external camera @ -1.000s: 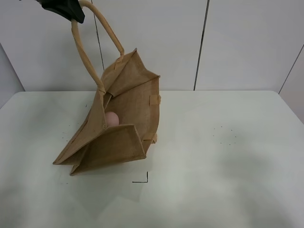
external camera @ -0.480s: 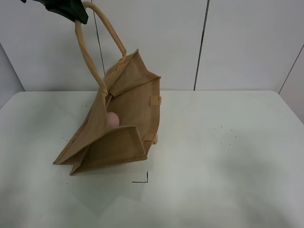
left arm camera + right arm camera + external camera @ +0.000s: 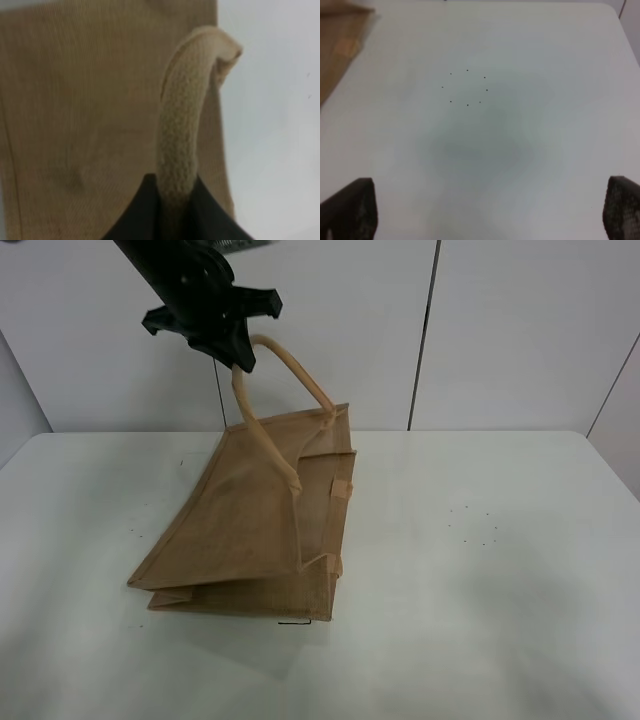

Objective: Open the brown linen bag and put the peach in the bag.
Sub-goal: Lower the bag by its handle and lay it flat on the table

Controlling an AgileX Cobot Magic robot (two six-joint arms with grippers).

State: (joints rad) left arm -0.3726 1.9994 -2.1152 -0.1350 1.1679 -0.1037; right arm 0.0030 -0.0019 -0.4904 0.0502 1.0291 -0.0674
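left pincer [image 3: 238, 360] clenched on beige handle [image 3: 300, 376] of brown linen bag [image 3: 240, 520], right pincer [image 3: 487, 212] spread wide over table [image 3: 520, 150]

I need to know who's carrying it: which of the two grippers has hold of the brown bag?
The left gripper, shut on the brown linen bag's beige handle. The right gripper is open over the table, holding nothing.

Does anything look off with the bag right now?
Yes. The brown linen bag hangs askew from one handle clamped in the left gripper, its lower edge on the table. Its sides lie folded nearly flat, so no open mouth shows, and the peach is not visible in any view.
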